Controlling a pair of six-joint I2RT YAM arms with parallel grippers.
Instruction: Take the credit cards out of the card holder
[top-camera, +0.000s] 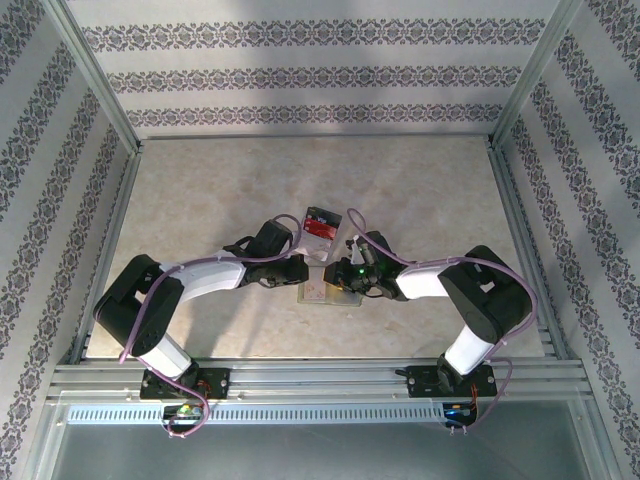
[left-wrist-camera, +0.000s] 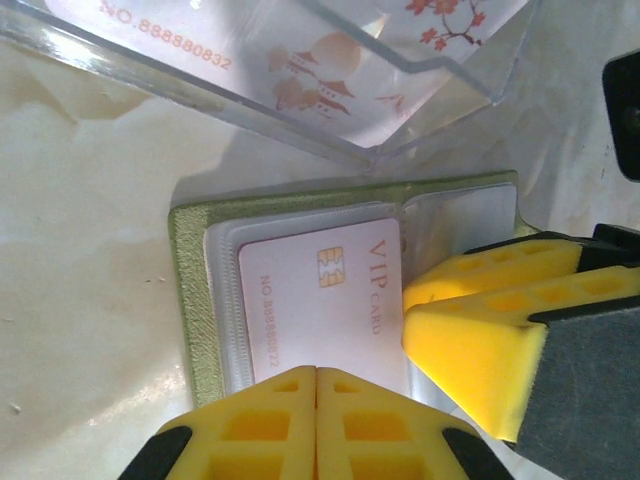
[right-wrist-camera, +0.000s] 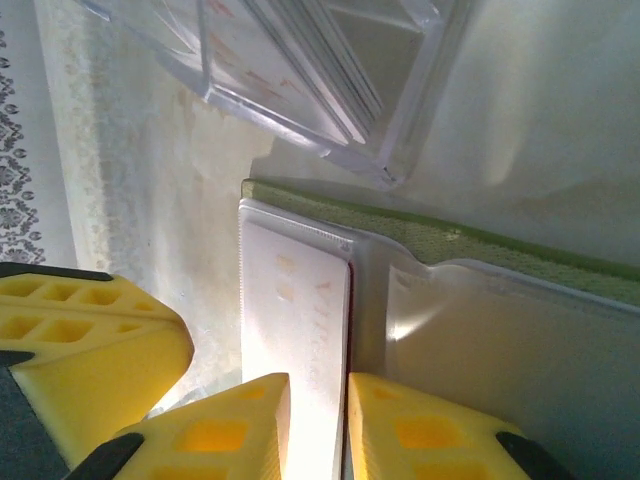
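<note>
The card holder (left-wrist-camera: 190, 300) lies open on the table, yellow-green outside with clear sleeves inside. A pale credit card (left-wrist-camera: 330, 300) printed "VIP CARD", with a gold chip, sits in one sleeve. My left gripper (left-wrist-camera: 316, 375) is shut, its yellow fingertips touching over the card's near edge with nothing seen between them. In the right wrist view the card (right-wrist-camera: 295, 300), still in its sleeve, stands on edge between the fingers of my right gripper (right-wrist-camera: 318, 385), which is part open. The holder's green cover (right-wrist-camera: 450, 240) lies behind. From above, both grippers (top-camera: 305, 270) (top-camera: 345, 275) meet over the holder (top-camera: 328, 293).
A clear plastic box (top-camera: 320, 225) with red and black contents lies just beyond the holder, close to both grippers (left-wrist-camera: 330, 70) (right-wrist-camera: 300, 70). The marbled table (top-camera: 200, 200) is fenced by aluminium rails and patterned walls. The left gripper's finger (right-wrist-camera: 90, 340) sits close beside the right one.
</note>
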